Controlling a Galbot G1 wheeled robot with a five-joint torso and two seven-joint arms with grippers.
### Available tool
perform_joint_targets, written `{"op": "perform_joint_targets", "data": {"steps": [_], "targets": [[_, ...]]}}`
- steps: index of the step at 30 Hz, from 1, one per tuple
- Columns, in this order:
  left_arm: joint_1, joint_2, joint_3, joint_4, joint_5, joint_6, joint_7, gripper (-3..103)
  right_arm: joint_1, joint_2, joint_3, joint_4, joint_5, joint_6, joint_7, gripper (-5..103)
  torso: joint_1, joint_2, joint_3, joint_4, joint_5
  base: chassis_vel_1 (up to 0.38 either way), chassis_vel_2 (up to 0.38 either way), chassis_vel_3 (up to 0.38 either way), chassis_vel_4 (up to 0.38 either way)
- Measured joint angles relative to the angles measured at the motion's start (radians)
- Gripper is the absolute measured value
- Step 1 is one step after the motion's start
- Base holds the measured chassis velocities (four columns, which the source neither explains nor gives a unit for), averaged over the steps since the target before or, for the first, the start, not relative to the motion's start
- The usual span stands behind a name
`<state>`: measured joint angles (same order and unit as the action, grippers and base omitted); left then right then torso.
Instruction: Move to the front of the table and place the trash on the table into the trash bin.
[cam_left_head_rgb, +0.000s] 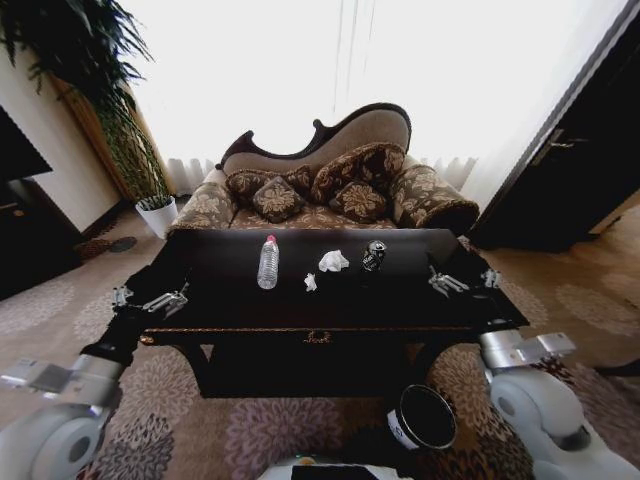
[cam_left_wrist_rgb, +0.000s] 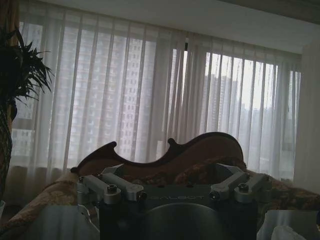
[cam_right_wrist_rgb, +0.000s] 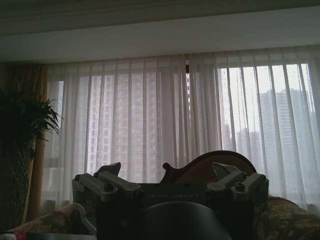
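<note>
The dark glossy table (cam_left_head_rgb: 230, 310) stands right in front of me. On its top lie a larger white tissue wad (cam_left_head_rgb: 333, 261), a smaller wad (cam_left_head_rgb: 310, 283) and a shiny black-and-silver drink can (cam_left_head_rgb: 373, 256), all near the middle. The black trash bin (cam_left_head_rgb: 422, 417) with a pale rim stands on the carpet below the table's front right. My left gripper (cam_left_head_rgb: 165, 300) hovers open over the table's left end. Open too, my right gripper (cam_left_head_rgb: 447, 283) hangs over the right end, a short way right of the can; in the right wrist view its fingers (cam_right_wrist_rgb: 112, 170) are spread.
A clear plastic bottle (cam_left_head_rgb: 268, 262) stands upright on the table, left of the wads. Behind the table is a patterned sofa (cam_left_head_rgb: 330, 195) with cushions. A white plant pot (cam_left_head_rgb: 157, 215) sits at the back left. Patterned carpet lies on both sides.
</note>
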<state>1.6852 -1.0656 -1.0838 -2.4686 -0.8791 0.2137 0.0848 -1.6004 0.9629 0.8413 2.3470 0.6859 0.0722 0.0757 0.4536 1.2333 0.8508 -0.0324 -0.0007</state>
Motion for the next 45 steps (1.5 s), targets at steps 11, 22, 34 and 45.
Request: {"op": "perform_joint_targets", "data": {"steps": [11,22,34,45], "targets": [[-0.178,0.27,0.039,0.057,-0.248,0.091,-0.09,100,-0.075,0.033,0.04,0.102,0.013,-0.001,0.001,100,0.0,0.0,0.0,-0.0001,0.0003,0.0,0.0,0.0,0.0],[-0.488,0.446,0.284,0.286,-0.405,0.132,-0.156,100,-0.133,0.076,0.053,0.157,0.002,-0.015,0.01,100,0.0,0.0,0.0,0.0,0.0006,0.0,0.0,0.0,0.0],[-0.757,0.401,0.692,0.448,-0.355,0.16,-0.19,100,-0.177,0.12,0.068,0.155,-0.02,-0.011,0.009,100,0.0,0.0,0.0,-0.0002,0.0006,0.0,0.0,0.0,0.0],[-0.86,0.36,0.876,0.461,-0.34,0.24,-0.319,100,-0.191,0.181,0.042,0.154,-0.053,-0.01,0.004,100,0.0,0.0,0.0,-0.0001,0.0003,0.0,0.0,0.0,0.0]]}}
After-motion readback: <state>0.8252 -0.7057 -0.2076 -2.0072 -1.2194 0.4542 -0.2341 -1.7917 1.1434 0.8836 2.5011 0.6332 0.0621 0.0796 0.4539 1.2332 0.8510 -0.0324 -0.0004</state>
